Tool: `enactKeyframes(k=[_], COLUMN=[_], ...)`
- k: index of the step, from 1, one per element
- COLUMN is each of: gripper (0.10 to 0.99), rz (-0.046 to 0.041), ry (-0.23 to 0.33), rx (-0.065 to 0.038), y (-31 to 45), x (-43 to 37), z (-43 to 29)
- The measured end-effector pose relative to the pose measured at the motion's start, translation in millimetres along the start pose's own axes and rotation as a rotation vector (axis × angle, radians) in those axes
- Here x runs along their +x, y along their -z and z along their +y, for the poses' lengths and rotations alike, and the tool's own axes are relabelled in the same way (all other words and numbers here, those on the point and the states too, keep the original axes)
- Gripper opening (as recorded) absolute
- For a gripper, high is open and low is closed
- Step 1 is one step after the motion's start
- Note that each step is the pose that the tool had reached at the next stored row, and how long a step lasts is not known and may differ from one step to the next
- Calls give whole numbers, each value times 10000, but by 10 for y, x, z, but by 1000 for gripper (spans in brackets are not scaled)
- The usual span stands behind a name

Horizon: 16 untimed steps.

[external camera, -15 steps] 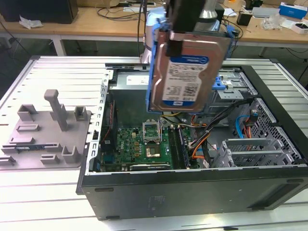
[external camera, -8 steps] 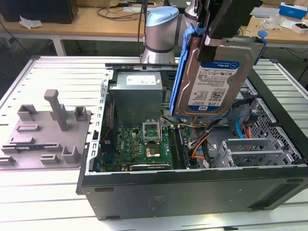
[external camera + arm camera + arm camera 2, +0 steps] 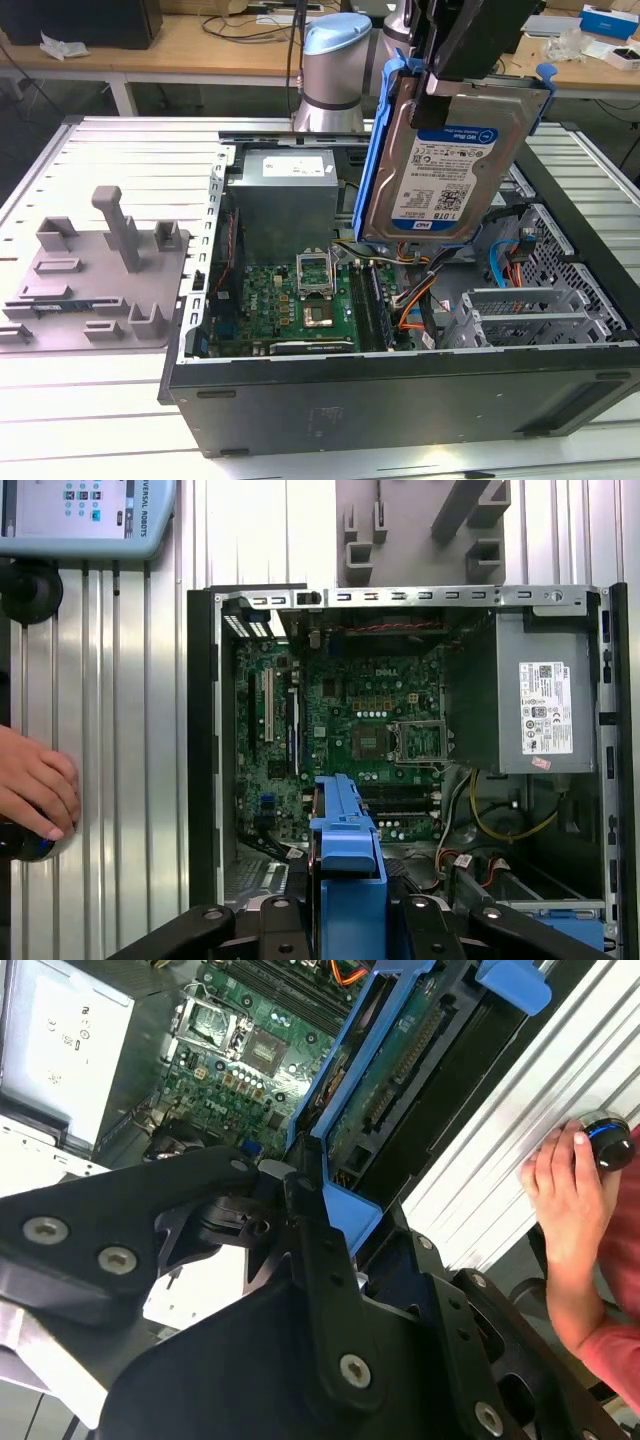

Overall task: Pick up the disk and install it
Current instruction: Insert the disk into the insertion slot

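Ribbed silver counter (image 3: 90, 415) nearest, bearing an open black computer case (image 3: 400, 405) at lower centre of the exterior view. Inside, green motherboard (image 3: 300, 300) lying flat. Higher, in the upper right of the frame, the disk (image 3: 440, 170), blue-framed, hanging over the case's right half, long axis near upright and slightly tilted, label side toward the camera. Black hand (image 3: 445, 80) clamped on its upper end. Farther back, grey power supply (image 3: 285, 195), then arm base (image 3: 335, 70).

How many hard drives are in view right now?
1. The disk is held on edge in the gripper, above the open computer case and over its motherboard. The case's drive cages could hide others.
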<state>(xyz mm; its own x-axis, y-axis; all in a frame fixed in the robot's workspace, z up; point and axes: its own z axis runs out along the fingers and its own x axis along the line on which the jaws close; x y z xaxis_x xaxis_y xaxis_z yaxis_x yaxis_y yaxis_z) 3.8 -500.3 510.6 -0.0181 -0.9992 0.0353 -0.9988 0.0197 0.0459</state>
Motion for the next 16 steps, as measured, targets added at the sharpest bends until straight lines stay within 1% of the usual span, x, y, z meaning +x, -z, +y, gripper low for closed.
enactKeyframes(k=[11,12,13,14,15,16], gripper=[365,365,365,365,365,365], rz=[0,-2,-49,-122,-249,-361], ry=[0,-3,-5,-2,0,7], rx=[0,20,141,203,259,276], y=[0,-1,-2,-1,-2,-4], x=[0,0,0,3,10,27], z=[2,3,9,11,15,15])
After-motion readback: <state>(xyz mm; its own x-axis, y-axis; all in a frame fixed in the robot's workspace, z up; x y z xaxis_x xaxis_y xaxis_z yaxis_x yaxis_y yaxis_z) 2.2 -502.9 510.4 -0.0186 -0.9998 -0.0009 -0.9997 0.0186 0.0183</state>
